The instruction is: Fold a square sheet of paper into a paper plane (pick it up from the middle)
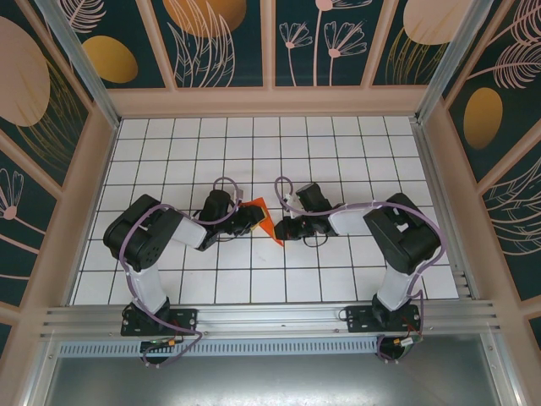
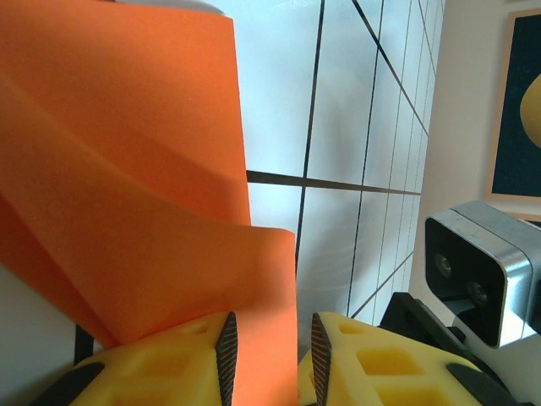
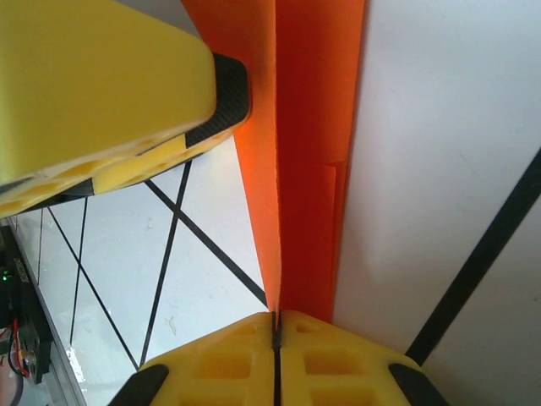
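The orange-red paper, folded into layers with a crease, stands up off the table between my two grippers. In the left wrist view the paper spreads across the left half, and a flap runs down between the yellow fingers. My left gripper is open, with a gap showing beside its right pad. My right gripper is shut on the paper, pinching a folded edge between its pads. From above, the left gripper and the right gripper meet at the sheet.
The white grid table stretches away behind the arms, and patterned walls enclose it. A yellow finger of the left gripper hangs close over the paper in the right wrist view. The right wrist's camera sits just beside the left fingers.
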